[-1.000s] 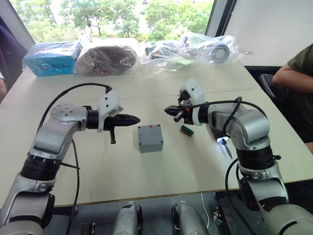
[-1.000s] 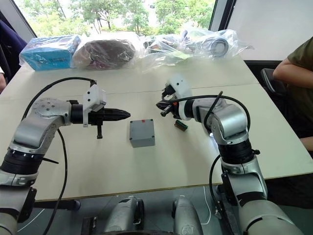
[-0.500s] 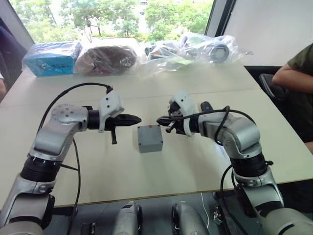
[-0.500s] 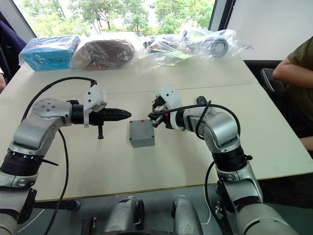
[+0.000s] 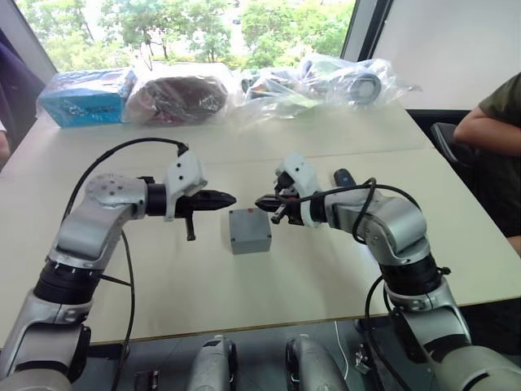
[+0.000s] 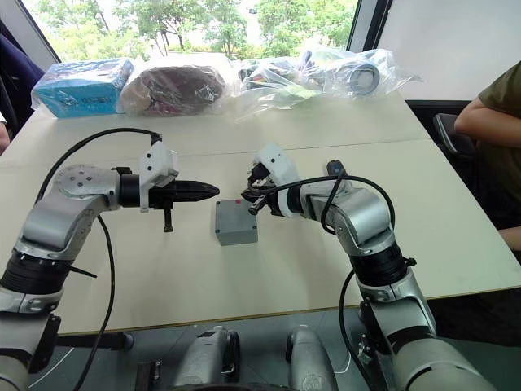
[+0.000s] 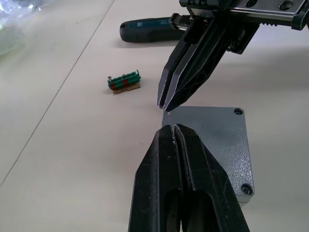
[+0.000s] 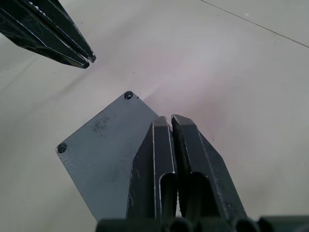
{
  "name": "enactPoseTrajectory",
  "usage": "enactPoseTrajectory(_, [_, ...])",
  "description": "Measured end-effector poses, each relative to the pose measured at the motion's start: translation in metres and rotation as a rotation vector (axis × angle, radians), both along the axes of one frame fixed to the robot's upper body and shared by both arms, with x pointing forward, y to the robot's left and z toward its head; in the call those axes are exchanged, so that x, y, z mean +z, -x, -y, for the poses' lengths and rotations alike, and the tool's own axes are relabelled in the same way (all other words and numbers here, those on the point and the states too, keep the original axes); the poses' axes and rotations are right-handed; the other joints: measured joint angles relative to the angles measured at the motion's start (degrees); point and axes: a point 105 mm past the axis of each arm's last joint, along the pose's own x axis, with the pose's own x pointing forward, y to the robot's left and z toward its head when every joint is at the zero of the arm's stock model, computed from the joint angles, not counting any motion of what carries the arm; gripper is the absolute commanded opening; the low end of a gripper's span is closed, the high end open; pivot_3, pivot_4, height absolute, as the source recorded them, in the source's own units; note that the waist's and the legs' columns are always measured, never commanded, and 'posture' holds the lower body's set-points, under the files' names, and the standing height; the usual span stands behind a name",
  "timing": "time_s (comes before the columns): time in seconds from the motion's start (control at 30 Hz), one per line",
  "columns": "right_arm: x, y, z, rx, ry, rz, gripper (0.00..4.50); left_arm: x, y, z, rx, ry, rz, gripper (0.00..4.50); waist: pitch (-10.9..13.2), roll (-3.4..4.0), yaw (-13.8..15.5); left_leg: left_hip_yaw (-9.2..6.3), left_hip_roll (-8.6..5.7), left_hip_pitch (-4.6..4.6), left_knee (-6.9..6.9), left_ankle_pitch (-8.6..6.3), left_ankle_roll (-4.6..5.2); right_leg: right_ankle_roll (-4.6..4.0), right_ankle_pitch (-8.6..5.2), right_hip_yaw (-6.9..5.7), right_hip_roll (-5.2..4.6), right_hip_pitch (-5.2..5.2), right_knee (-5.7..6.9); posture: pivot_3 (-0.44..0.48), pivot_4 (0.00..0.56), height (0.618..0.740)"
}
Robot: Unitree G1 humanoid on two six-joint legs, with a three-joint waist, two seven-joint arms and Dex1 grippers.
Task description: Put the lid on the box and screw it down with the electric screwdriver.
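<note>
The pale surface (image 5: pixel 244 277) filled most of the head view, with plastic-wrapped bundles (image 5: pixel 269 81) and a blue packet (image 5: pixel 85 95) along its far edge at the top of the frame. A person's arm (image 5: pixel 488 122) showed at the right edge. The box (image 5: pixel 249 230) sat at the centre of the frame with the lid (image 7: pixel 217 140) already resting on it, its flat grey face up and screw holes at the corners. The left gripper (image 5: pixel 230 198) hung just upper left of the box, jaws clenched on nothing. The right gripper (image 5: pixel 260 201) hovered over the box's upper right corner, jaws likewise pressed together and empty, tip close to the left one. The electric screwdriver (image 7: pixel 149 31) lay right of centre, behind the right arm. Near it lay a small green-red part (image 7: pixel 124 82).
</note>
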Motion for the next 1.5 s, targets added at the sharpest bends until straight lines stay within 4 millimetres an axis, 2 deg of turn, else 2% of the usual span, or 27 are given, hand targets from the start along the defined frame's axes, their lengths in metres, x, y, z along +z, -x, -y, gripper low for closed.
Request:
enactPoseTrajectory(0.4, [0.0,-0.003,0.008,-0.015,0.02,0.011,0.05,-0.001,0.0,-0.001,0.004,0.0,-0.007,0.0,0.0,0.0,-0.02,0.0,0.0,0.0,0.0,0.0,0.0,0.0,0.0,0.0,0.0,0.0,0.0,0.0,0.15,0.74])
enactPoseTrajectory(1.23, [-0.009,-0.002,0.003,-0.002,0.016,-0.008,0.05,-0.002,0.0,0.0,0.004,0.0,-0.01,0.0,0.0,0.0,-0.02,0.0,0.0,0.0,0.0,0.0,0.0,0.0,0.0,0.0,0.0,0.0,0.0,0.0,0.15,0.74])
enactPoseTrajectory(1.5, [-0.015,-0.01,0.006,-0.009,0.026,0.009,0.05,-0.001,0.0,0.0,0.008,0.003,-0.008,0.0,0.0,-0.01,-0.01,0.0,0.0,0.01,0.0,0.0,0.0,0.0,0.0,0.0,0.0,0.0,0.0,0.0,0.15,0.74])
